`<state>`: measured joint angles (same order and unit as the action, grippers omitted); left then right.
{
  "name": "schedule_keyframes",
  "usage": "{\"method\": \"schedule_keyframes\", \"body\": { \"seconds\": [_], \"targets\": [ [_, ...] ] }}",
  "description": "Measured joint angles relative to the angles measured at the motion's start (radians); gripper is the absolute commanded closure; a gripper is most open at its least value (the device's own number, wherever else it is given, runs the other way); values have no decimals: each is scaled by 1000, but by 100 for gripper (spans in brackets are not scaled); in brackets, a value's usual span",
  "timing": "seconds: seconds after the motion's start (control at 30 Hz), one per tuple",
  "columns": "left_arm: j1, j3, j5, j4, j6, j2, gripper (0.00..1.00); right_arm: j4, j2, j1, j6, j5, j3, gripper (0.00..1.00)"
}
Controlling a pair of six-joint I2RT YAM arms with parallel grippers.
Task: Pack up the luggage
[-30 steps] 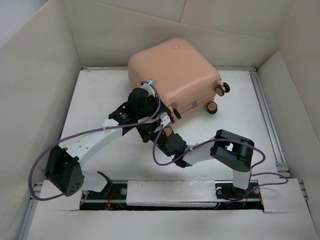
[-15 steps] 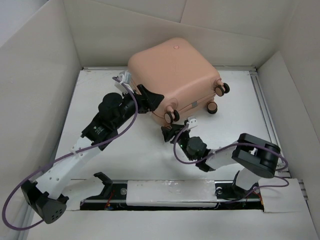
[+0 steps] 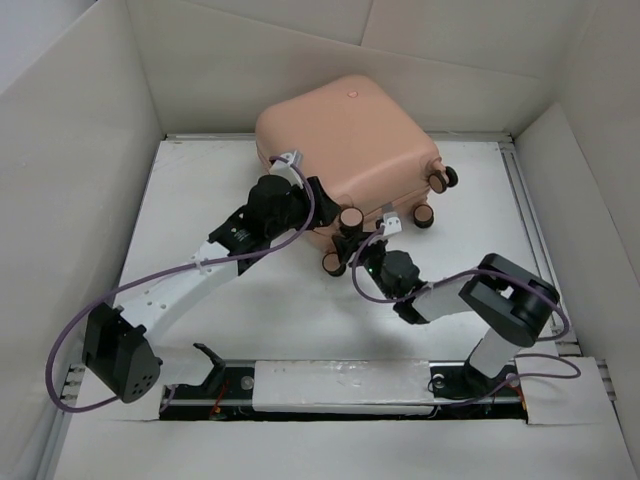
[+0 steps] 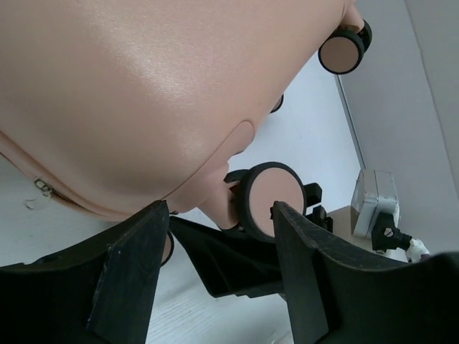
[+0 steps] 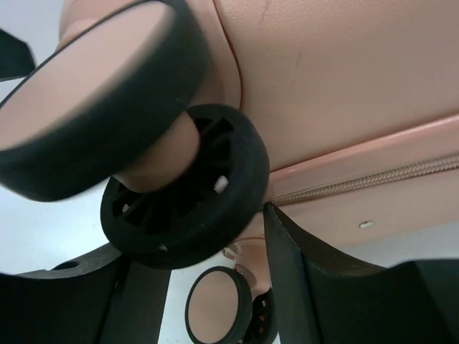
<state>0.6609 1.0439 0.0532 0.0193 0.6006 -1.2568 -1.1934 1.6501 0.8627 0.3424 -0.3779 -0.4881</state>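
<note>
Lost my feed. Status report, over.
Left gripper open at luggage corner; right gripper open at a caster wheel. Luggage shut, on table. No obstruction seen.

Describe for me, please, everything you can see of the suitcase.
The suitcase is a peach-pink hard shell with rounded corners, smooth and plastic-looking, zipped shut, with a small round button on top. It lies on its broad side at the far middle of the table, its pink-and-black casters facing near-right. The left tool straddles its near corner; the right tool brackets one caster.

Closed peach-pink luggage [image 3: 345, 150] lies flat at the table's far side.
</note>
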Motion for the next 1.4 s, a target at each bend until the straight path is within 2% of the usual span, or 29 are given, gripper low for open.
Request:
{"method": "schedule_keyframes", "body": {
  "seconds": [0.07, 0.2, 0.27, 0.33, 0.4, 0.5, 0.57, 0.63, 0.73, 0.83, 1.0, 1.03, 1.1, 1.13, 1.17, 1.2, 1.3, 1.4],
  "targets": [
    [0, 11, 11, -6, 0, -16, 47, -22, 21, -17, -2, 50, -6, 44],
    [0, 31, 38, -34, 2, -51, 54, -83, 84, -34, -11, 120, -28, 51],
    [0, 37, 51, -45, 2, -67, 54, -108, 109, -49, -10, 167, -30, 51],
    [0, 38, 58, -50, 2, -82, 54, -132, 131, -60, -6, 211, -32, 45],
    [0, 38, 61, -61, 2, -89, 56, -154, 143, -63, -4, 237, -33, 44],
    [0, 38, 61, -62, 2, -90, 59, -168, 163, -54, -1, 251, -32, 50],
    [0, 38, 61, -62, 2, -92, 61, -157, 196, -47, 1, 266, -33, 60],
    [0, 38, 61, -64, 3, -95, 66, -135, 226, -43, 5, 277, -39, 60],
    [0, 38, 58, -68, 3, -103, 73, -111, 249, -42, 9, 282, -64, 50],
    [0, 38, 58, -68, 2, -110, 80, -113, 250, -43, 10, 280, -85, 50],
    [0, 38, 57, -74, 2, -122, 84, -113, 253, -43, 10, 280, -99, 50],
    [0, 38, 54, -74, 2, -122, 84, -113, 255, -43, 10, 277, -104, 54],
    [0, 38, 44, -77, 2, -122, 80, -111, 259, -42, 8, 272, -112, 61],
    [0, 37, 37, -77, 2, -122, 75, -109, 259, -42, 7, 266, -113, 66],
    [0, 34, 26, -81, 2, -120, 58, -108, 259, -42, 6, 261, -113, 70],
    [0, 25, 15, -97, 8, -113, 50, -109, 259, -42, 6, 256, -113, 74],
    [17, -9, -24, -109, 17, -48, 33, -108, 259, -42, 3, 240, -114, 86],
    [13, -66, -80, -95, 18, 44, 34, -109, 259, -39, 4, 227, -114, 100]
  ]
}}
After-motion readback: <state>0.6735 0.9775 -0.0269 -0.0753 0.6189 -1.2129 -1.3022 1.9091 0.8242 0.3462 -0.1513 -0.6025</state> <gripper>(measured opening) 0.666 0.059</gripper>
